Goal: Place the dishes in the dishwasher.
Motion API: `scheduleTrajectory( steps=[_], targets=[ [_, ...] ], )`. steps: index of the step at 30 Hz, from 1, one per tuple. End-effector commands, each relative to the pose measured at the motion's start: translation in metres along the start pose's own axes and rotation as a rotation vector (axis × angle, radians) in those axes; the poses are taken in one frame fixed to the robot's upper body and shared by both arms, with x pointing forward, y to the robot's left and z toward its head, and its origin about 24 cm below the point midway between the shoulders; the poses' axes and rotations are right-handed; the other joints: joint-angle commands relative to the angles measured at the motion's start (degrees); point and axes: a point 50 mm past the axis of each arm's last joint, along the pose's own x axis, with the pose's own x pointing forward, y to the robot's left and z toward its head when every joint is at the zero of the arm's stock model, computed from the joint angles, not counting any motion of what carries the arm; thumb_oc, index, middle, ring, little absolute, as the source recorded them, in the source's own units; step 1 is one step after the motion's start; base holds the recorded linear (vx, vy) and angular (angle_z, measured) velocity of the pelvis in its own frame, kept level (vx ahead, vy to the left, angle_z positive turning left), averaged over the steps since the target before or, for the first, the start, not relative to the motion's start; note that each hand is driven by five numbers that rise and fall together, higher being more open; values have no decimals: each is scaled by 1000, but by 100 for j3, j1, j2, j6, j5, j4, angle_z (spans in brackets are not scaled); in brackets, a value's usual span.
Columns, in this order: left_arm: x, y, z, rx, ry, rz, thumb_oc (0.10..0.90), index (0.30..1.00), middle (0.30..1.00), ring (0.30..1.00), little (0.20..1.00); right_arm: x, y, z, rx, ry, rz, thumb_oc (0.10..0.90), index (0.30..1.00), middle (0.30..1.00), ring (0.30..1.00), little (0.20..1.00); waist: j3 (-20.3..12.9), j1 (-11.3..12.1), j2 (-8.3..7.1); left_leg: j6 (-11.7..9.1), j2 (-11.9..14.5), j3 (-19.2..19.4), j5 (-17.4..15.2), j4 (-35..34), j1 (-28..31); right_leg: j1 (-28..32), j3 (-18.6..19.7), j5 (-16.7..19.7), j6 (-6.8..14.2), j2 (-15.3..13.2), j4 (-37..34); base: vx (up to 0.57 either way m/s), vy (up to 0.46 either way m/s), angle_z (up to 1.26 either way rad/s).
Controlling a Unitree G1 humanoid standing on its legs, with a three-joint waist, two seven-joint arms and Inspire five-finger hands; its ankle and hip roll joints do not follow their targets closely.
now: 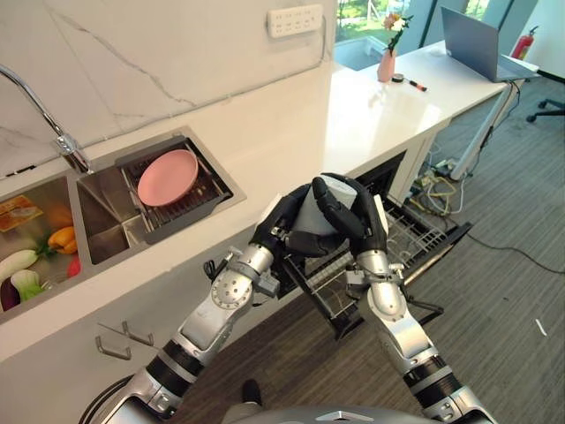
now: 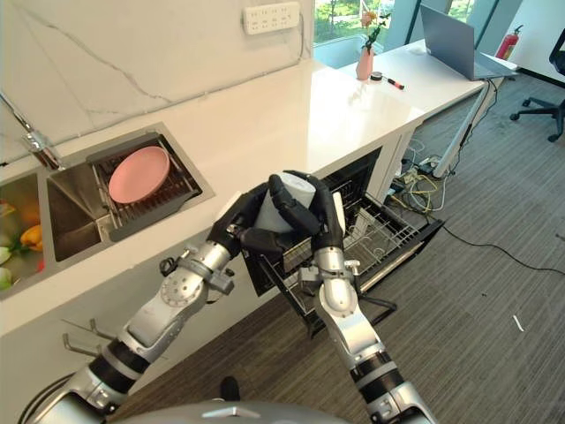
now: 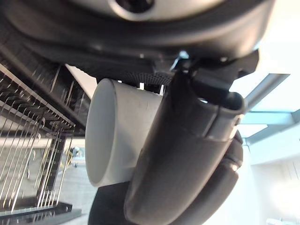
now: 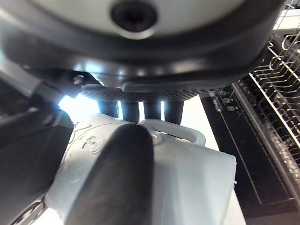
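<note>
Mug (image 1: pixel 320 205) gripped by both hands above dishwasher rack (image 1: pixel 402 237); plate (image 1: pixel 168 177) in sink (image 1: pixel 101 225).

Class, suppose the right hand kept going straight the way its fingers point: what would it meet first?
The right hand already curls around the white ceramic mug; beyond that lies the left hand, probably, though depth is unclear.

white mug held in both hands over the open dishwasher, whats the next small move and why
Probably lower the white mug toward the pulled-out dishwasher rack. Both the left robot hand and right robot hand are curled round it, above the rack's near end, so it isn't yet seated.
</note>
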Motion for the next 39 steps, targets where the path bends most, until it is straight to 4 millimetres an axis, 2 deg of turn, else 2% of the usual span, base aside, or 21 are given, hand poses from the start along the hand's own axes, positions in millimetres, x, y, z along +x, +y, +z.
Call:
scheduleTrajectory(
  steps=[1,4,6,9,11,14,16,18,20,22,25,27,28,29,30,31,33,35,36,37,39],
  targets=[
    [-6,-30,39,-267,-212,-262,800,900,900,900,900,41,-70,45,171,-162,-468,400,300,300,300,300,-204,166,129,-15,111,201,-597,24,617,-175,155,-42,52,-81,79,0,0,0],
    [-16,3,67,80,-354,-106,800,900,900,900,900,38,-76,39,166,-146,-476,400,300,300,300,300,-211,209,118,-29,121,193,-614,24,649,-146,172,-68,35,-71,79,16,-2,-3],
    [-28,20,93,468,-526,67,800,900,900,900,900,33,-81,37,167,-166,-512,400,300,300,300,300,-214,278,61,-58,140,181,-617,24,667,-113,148,-105,32,-59,79,37,-23,-1],
    [-31,22,99,618,-595,144,800,900,900,900,900,29,-82,37,163,-176,-515,400,300,300,300,300,-214,283,26,-70,148,190,-613,24,685,-107,126,-111,37,-50,79,23,-13,5],
    [-33,20,101,617,-607,136,800,900,900,900,900,29,-84,37,152,-177,-521,400,300,300,300,300,-221,286,17,-69,148,191,-613,24,686,-103,114,-110,42,-52,79,0,0,0],
    [-31,20,84,316,-492,65,800,900,900,900,900,29,-93,33,36,-141,-518,400,300,300,300,300,-224,256,16,-57,143,215,-612,24,692,-98,110,-96,45,-66,79,0,0,0],
    [-30,20,82,305,-477,55,800,900,900,900,900,28,-98,26,-22,-110,-520,400,300,300,300,300,-220,252,24,-53,143,215,-617,24,691,-100,120,-98,43,-66,79,0,0,0],
    [-28,20,79,360,-466,49,800,900,900,900,900,22,-111,7,-65,-15,-554,400,300,300,300,300,-171,265,22,-57,144,188,-597,24,649,-118,103,-100,44,-66,79,0,0,0],
    [-28,21,78,441,-471,67,800,900,900,900,900,20,-121,-1,-97,30,-592,400,300,300,300,300,-131,297,12,-63,147,167,-590,24,603,-140,77,-114,49,-62,79,-8,-29,2],
    [-28,21,78,443,-472,68,800,900,900,900,900,20,-122,-1,-97,29,-593,400,300,300,300,300,-131,298,13,-64,146,164,-588,24,598,-142,74,-115,48,-62,79,-1,-7,3],
    [-32,21,87,745,-570,149,800,900,900,900,900,24,-143,2,-138,16,-713,400,300,300,300,300,11,384,11,-95,152,95,-522,24,396,-301,31,-104,78,-71,79,-63,-50,6],
    [-33,19,90,806,-594,148,800,900,900,900,900,25,-146,6,-151,0,-728,400,300,300,300,300,40,398,22,-102,153,81,-505,24,350,-340,24,-97,85,-74,79,-43,-16,11],
    [-34,7,97,835,-631,37,800,900,900,900,900,28,-159,17,-202,-36,-783,400,300,300,300,300,65,413,67,-110,145,37,-492,24,281,-363,-33,-104,90,-71,79,-36,-13,17],
    [-34,7,97,835,-631,37,800,900,900,900,900,28,-159,17,-202,-36,-783,400,300,300,300,300,65,413,67,-110,145,37,-492,24,281,-363,-33,-104,90,-71,79,-14,-4,19],
    [-34,4,96,776,-613,-2,800,900,900,900,900,29,-162,20,-209,-39,-792,400,300,300,300,300,59,398,81,-106,142,39,-492,24,281,-358,-40,-107,92,-71,79,2,10,10],
    [-29,2,85,538,-514,-83,800,900,900,900,900,30,-163,21,-213,-37,-795,400,300,300,300,300,60,379,109,-101,139,41,-493,24,286,-351,-47,-105,92,-77,79,-1,18,13],
    [-24,-5,41,-57,-256,-174,800,900,900,900,900,37,-158,22,-230,-15,-739,400,300,300,300,300,80,292,145,-87,136,86,-492,24,312,-355,-12,-77,76,-84,79,-4,11,4],
    [-25,-14,28,-289,-166,-259,800,900,900,900,900,45,-151,20,-227,13,-690,400,300,300,300,300,97,238,191,-83,146,125,-503,24,336,-363,40,-69,58,-67,79,0,0,0],
    [-28,-5,34,-230,-182,-249,800,900,900,900,900,47,-151,19,-234,21,-673,400,300,300,300,300,101,227,205,-89,159,153,-514,24,354,-366,74,-67,50,-68,79,-4,17,-5],
    [-31,5,45,-74,-224,-223,800,900,900,900,900,46,-154,15,-236,40,-673,400,300,300,300,300,92,235,209,-95,164,153,-520,24,367,-361,89,-74,48,-66,79,15,7,-13],
    [-40,30,76,436,-308,-113,800,900,900,900,900,39,-162,9,-247,60,-682,400,300,300,300,300,55,303,188,-123,189,140,-537,24,405,-316,101,-113,33,-51,79,33,-20,-22]
  ],
)
